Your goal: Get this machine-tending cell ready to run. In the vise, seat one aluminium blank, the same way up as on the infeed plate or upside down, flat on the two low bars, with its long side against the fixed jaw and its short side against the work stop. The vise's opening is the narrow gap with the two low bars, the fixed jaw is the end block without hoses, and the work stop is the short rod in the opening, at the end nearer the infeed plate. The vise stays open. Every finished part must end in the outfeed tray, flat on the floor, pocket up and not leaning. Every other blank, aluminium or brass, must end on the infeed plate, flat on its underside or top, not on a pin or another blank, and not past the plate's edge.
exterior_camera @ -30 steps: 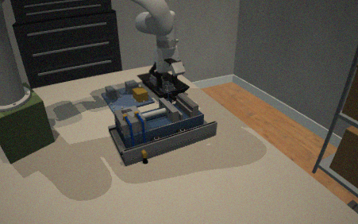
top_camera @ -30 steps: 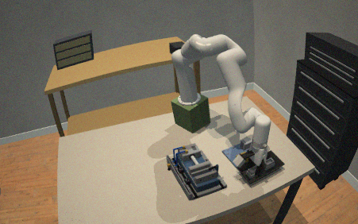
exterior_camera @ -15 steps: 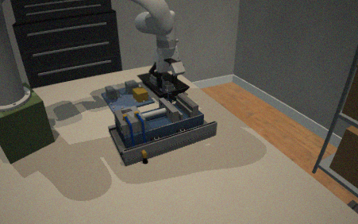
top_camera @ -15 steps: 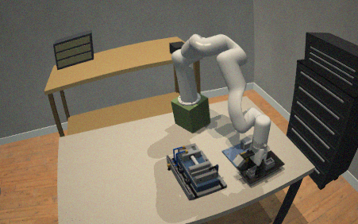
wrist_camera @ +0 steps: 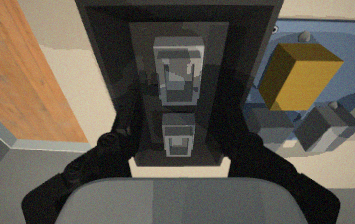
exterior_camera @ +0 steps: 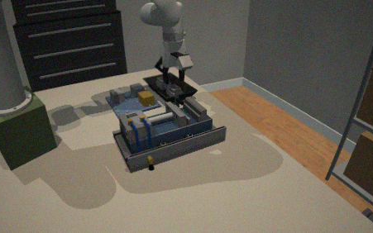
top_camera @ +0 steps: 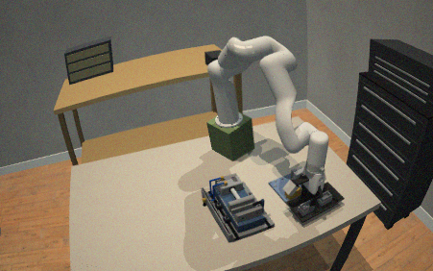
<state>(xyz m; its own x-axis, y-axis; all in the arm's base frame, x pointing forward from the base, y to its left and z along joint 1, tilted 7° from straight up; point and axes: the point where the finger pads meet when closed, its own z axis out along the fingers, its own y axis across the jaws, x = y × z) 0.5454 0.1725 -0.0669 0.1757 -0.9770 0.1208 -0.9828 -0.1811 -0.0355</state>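
Between the spread jaws of the black gripper [wrist_camera: 179, 145] lies the dark charcoal outfeed tray [wrist_camera: 103, 55], holding two pale grey finished parts [wrist_camera: 178, 70] with darker grey pockets. Beside the jaws, outside them, the infeed plate [wrist_camera: 350, 42] is blue, carrying a yellow-gold brass blank [wrist_camera: 298, 75] and mid-grey aluminium blanks [wrist_camera: 323, 127]. The arm [top_camera: 283, 96] is white on a green pedestal [top_camera: 242, 146]. The vise [exterior_camera: 174, 120] is grey and blue with blue hoses [exterior_camera: 136, 134] tipped yellow. The table top [top_camera: 130, 216] is beige; the floor [wrist_camera: 23, 65] is orange-brown wood grain.
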